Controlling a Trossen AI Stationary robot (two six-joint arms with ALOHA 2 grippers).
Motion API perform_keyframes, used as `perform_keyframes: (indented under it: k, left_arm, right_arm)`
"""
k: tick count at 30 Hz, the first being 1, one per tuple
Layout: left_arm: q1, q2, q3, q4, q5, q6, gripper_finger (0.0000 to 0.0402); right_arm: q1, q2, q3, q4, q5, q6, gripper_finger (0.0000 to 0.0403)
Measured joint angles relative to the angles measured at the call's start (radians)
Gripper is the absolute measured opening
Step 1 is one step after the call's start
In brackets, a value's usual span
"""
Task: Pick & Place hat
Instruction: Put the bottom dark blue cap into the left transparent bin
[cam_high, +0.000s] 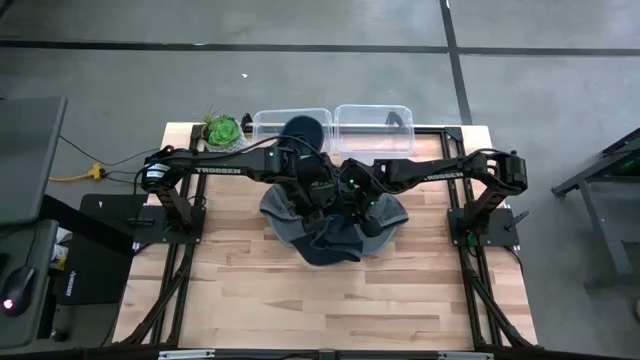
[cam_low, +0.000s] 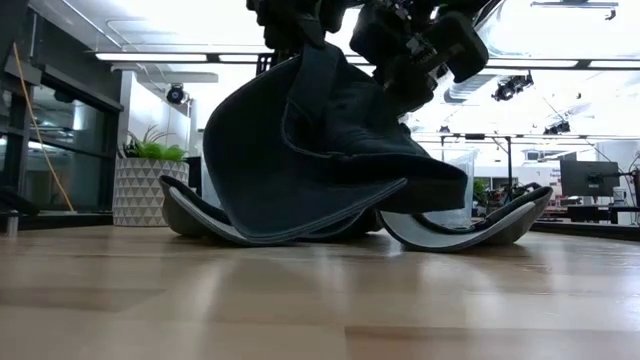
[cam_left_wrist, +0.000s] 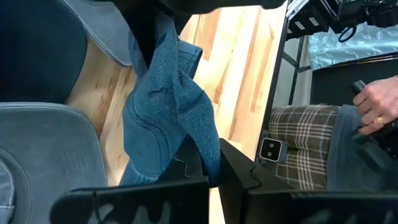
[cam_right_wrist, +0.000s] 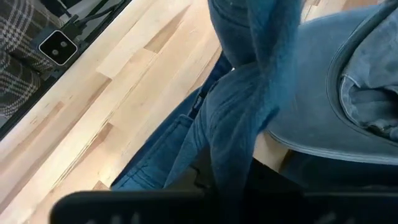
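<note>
High view, from above: a wooden desk (cam_high: 250, 290) carries two dark arms that reach in from either side and meet near its middle. Under them is a dark blue denim hat (cam_high: 330, 235), held up, with greyer blue hats lying on the wood to its left and right. The left end effector (cam_high: 312, 188) and the right end effector (cam_high: 362, 208) both sit on top of the hat, close together. At the far edge of the desk stand two clear plastic bins (cam_high: 372, 128) side by side and a small potted plant (cam_high: 222, 131).

Low view, level with the desk: the hat (cam_low: 320, 150) is partly raised, its crown pulled up by both end effectors, while the brims of the other hats rest on the wood. A pale grey underside shows on the other hats.

Left wrist view: the left end effector (cam_left_wrist: 199, 171) is closed, pinching a fold of blue denim (cam_left_wrist: 171, 118). Beyond the desk edge, a person's hand (cam_left_wrist: 376, 106) and a plaid garment (cam_left_wrist: 301, 146) are visible.

Right wrist view: the right end effector (cam_right_wrist: 227, 177) is closed on a bunched ridge of the hat (cam_right_wrist: 249, 106), above the wood.
</note>
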Motion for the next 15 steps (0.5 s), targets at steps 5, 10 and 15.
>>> perform_keyframes:
  k: [5, 10, 15]
  left_arm:
    - [0.000, 0.000, 0.000, 0.000, 0.016, 0.004, 0.0001]
    - [0.000, 0.000, 0.000, 0.000, 0.018, 0.036, 0.0001]
    - [0.001, -0.010, 0.000, -0.034, 0.007, 0.064, 0.0002]
  right_arm:
    - [0.001, -0.004, 0.000, -0.018, 0.042, 0.048, 0.0004]
    - [0.003, -0.015, 0.001, -0.051, 0.090, 0.073, 0.0002]
    - [0.003, -0.031, 0.001, -0.078, 0.144, 0.094, 0.0001]
